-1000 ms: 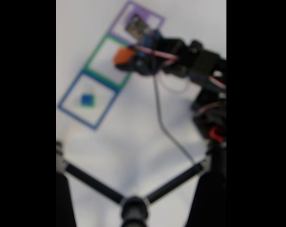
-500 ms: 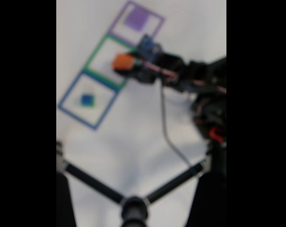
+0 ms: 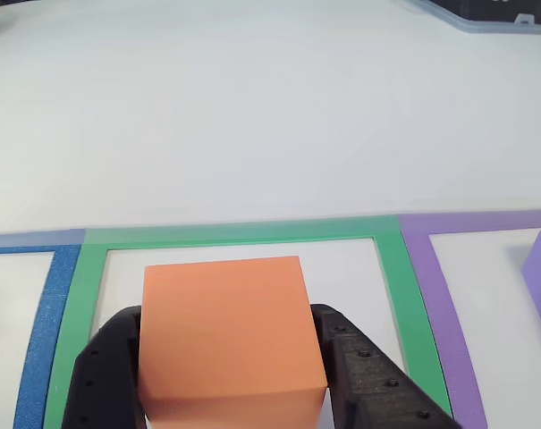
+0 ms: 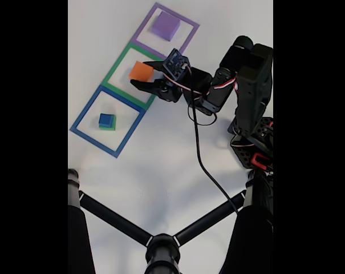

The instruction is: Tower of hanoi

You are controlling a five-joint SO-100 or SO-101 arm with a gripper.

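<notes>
At the left of the fixed view, on the white desk (image 4: 161, 165), the blue frame (image 4: 81, 121) holds the blue cube (image 4: 106, 119), which sits on top of the green block (image 4: 111, 127); only a thin green edge shows under it. Up and to the right lies the green frame (image 4: 116, 64), and over its inner area is the orange block (image 4: 141, 71), pinched between the two black fingers of the end effector (image 4: 142, 76), one finger on each side face. In the other view the orange block (image 3: 227, 332) fills the lower middle of the frame, its top face flat and level, its edges running square with the green frame (image 3: 243, 233); it looks roughly as wide as long, so no long axis can be told. Whether it touches the desk cannot be told. At the upper right of the row, the purple block (image 4: 165, 25) lies flat inside the purple frame (image 4: 143, 29), well apart from the end effector.
</notes>
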